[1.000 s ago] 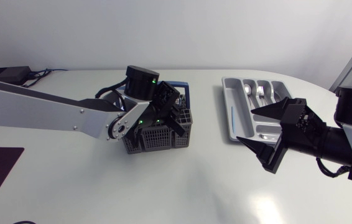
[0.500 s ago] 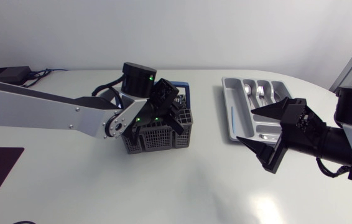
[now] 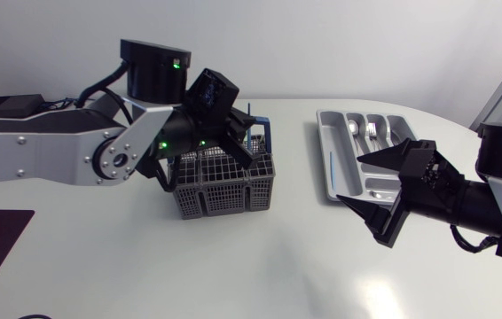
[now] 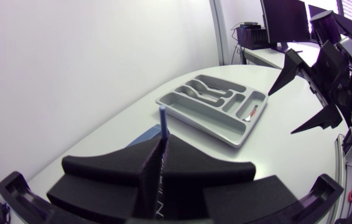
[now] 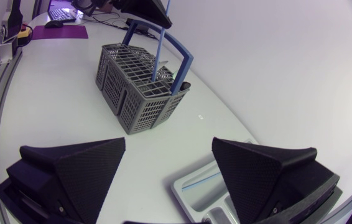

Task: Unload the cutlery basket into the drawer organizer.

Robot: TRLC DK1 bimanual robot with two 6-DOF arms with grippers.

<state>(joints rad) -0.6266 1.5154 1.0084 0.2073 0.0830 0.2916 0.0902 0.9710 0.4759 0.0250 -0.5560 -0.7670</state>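
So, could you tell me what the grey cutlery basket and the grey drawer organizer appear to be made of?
The dark grey grid-walled cutlery basket looks like matte moulded plastic: fine lattice walls. The light grey compartmented drawer organizer is probably smooth plastic with a slight sheen: rounded one-piece dividers.

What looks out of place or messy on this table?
Nothing is spilled, askew or broken. The basket stands upright and the organizer lies flat. Only a thin blue stick looks odd: it hangs from the left gripper, lower end in the basket.
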